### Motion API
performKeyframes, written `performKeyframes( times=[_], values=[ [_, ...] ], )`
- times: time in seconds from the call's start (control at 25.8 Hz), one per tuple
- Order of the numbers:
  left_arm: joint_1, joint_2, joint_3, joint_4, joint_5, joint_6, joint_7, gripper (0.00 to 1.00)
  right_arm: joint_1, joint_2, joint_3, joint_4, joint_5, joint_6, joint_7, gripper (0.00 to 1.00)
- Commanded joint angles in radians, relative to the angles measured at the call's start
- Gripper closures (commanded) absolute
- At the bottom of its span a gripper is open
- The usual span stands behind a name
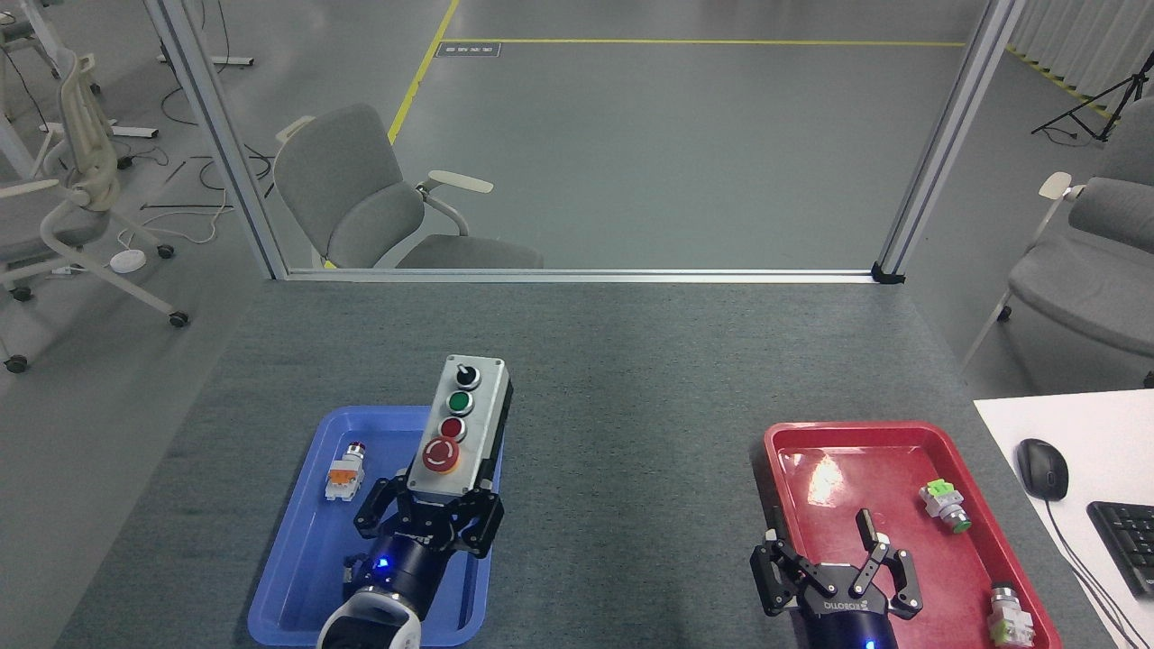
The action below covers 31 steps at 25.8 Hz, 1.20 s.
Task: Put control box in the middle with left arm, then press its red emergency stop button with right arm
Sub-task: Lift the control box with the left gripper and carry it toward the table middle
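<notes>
Closest to the camera, the right gripper [837,554] has white ROBOTIQ lettering on its black body, seen upside down, plus a small blue light. Its fingers are spread wide with nothing between them, hanging over the near end of the red tray [786,491]. That tray also holds two loose push-button parts with green blocks.

The left gripper [431,514] has no lettering I can read, just a blue light. Its fingers are clamped on the near end of the box [458,425].

The box is oblong, light grey on a black base, with a black knob, green button, red button and big red mushroom button in a row. It looks lifted, tilted right, over the far right corner of the blue tray [302,550], its far end past the rim above the table [631,379].

A small orange-block part sits in the blue tray.

Floor marking way back is too small to read.
</notes>
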Motion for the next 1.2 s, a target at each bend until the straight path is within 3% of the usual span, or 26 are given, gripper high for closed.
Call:
performKeyframes(
  times=[0.0, 0.12, 0.27, 0.43, 0.62, 1.16],
  values=[
    [-0.002, -0.012, -0.128, -0.004, -0.008, 0.036, -0.007, 1.00, 0.000, 0.000, 0.000, 0.000, 0.000, 0.000, -0.001, 0.03],
    [-0.024, -0.035, -0.248, 0.034, -0.009, 0.087, -0.007, 1.00, 0.000, 0.000, 0.000, 0.000, 0.000, -0.002, -0.001, 0.02],
    [-0.077, -0.084, -0.346, 0.183, -0.009, 0.127, -0.005, 1.00, 0.000, 0.000, 0.000, 0.000, 0.000, 0.000, -0.001, 0.02],
    [-0.137, -0.131, -0.362, 0.319, -0.020, 0.131, -0.002, 1.00, 0.000, 0.000, 0.000, 0.000, 0.000, 0.000, -0.001, 0.02],
    [-0.191, -0.131, -0.392, 0.441, -0.020, 0.142, 0.009, 1.00, 0.000, 0.000, -0.003, 0.000, 0.000, -0.002, -0.001, 0.02],
    [-0.195, -0.131, -0.449, 0.434, 0.002, 0.159, -0.008, 1.00, 0.000, 0.009, 0.002, 0.003, -0.002, -0.003, 0.036, 0.03]
  ],
)
